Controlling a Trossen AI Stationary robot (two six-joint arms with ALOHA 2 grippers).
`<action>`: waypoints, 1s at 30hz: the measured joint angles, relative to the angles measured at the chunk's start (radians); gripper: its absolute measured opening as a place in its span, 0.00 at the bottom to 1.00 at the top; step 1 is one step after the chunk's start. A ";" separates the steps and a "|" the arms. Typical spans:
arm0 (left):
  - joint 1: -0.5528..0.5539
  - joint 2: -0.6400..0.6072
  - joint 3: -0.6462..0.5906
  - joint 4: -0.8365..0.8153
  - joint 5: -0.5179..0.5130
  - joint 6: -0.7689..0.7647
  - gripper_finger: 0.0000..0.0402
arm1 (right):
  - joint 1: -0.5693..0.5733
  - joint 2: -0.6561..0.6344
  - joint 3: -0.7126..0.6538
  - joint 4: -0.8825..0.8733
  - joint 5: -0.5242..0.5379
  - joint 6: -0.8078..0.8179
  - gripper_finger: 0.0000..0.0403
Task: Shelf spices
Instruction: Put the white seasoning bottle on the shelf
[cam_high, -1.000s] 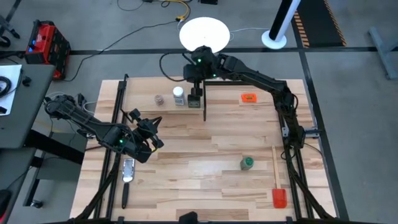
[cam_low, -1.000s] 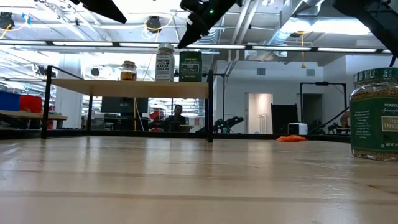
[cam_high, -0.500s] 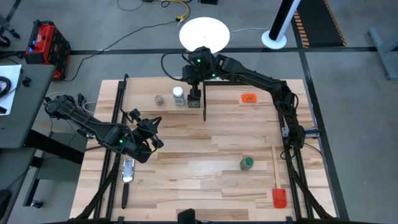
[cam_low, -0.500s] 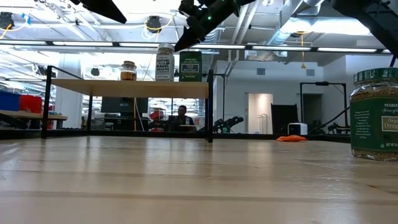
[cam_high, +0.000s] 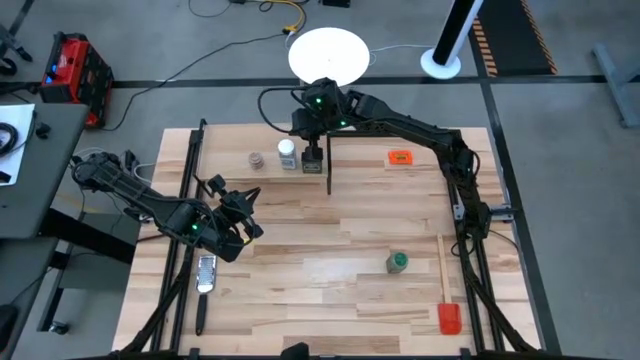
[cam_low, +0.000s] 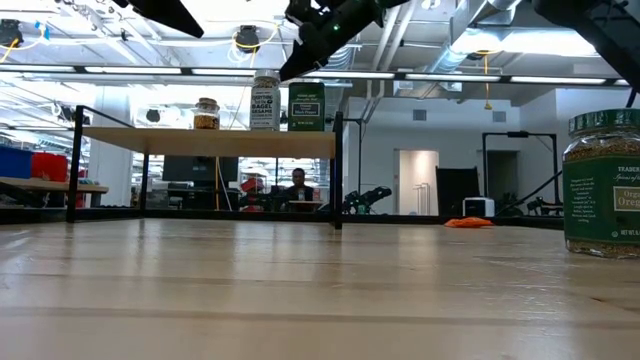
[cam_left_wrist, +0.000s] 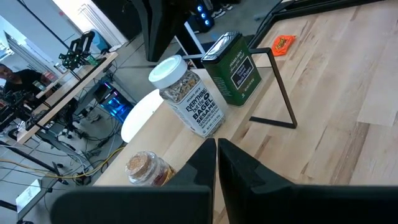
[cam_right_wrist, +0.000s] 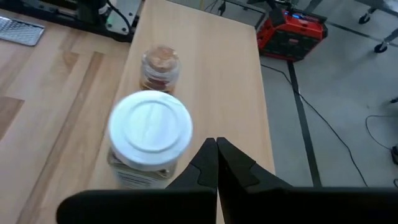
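Observation:
The shelf (cam_high: 262, 166) stands at the table's far left, a light plank on a thin black frame. On it rest a brownish jar (cam_high: 257, 160), a clear white-lidded jar (cam_high: 287, 153) and a dark green tin (cam_high: 313, 159), each on its base. A green-lidded jar (cam_high: 397, 262) stands upright on the table at the near right. My right gripper (cam_right_wrist: 216, 149) hangs shut just above the shelf, between the white-lidded jar (cam_right_wrist: 149, 134) and the tin, touching neither. My left gripper (cam_left_wrist: 216, 149) waits shut over the table's left side, pointing toward the shelf.
A flat orange tag (cam_high: 400, 157) lies right of the shelf. A red-headed spatula (cam_high: 445, 290) lies along the right edge. A metal grater (cam_high: 206, 272) lies near the left arm. The table's middle is bare wood. A person sits in the room beyond the table.
My right gripper has swung a little toward the table's near side above the shelf's jars, staying shut. The jars and the tin have kept their places.

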 joint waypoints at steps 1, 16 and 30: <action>0.000 0.000 0.000 0.000 0.000 0.000 0.01 | 0.002 0.000 0.000 0.000 0.000 -0.005 0.00; 0.000 0.000 0.000 0.000 0.000 -0.002 0.01 | 0.025 0.000 0.000 -0.004 0.003 -0.014 0.00; 0.000 0.000 0.000 -0.004 0.000 -0.002 0.01 | 0.028 0.000 0.000 -0.015 0.006 0.002 0.00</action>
